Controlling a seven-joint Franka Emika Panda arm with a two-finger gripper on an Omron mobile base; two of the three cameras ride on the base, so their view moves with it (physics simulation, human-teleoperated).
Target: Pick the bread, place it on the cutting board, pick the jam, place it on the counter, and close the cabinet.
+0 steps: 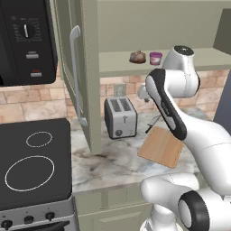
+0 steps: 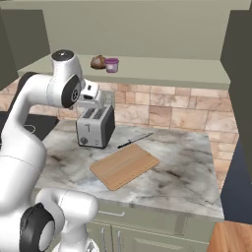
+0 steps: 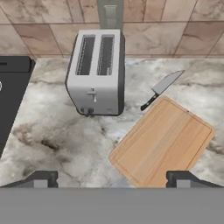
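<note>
The brown bread and the purple jam stand side by side on the shelf of the open sage-green cabinet. Below, the wooden cutting board lies bare on the marbled counter. My gripper hangs above the counter near the toaster, well below the shelf, pointing down. Its fingers stand wide apart, open, with nothing between them.
A silver toaster stands left of the board, and a knife lies just behind it. The black stove top and the microwave are further left. The cabinet's open door juts out over the counter.
</note>
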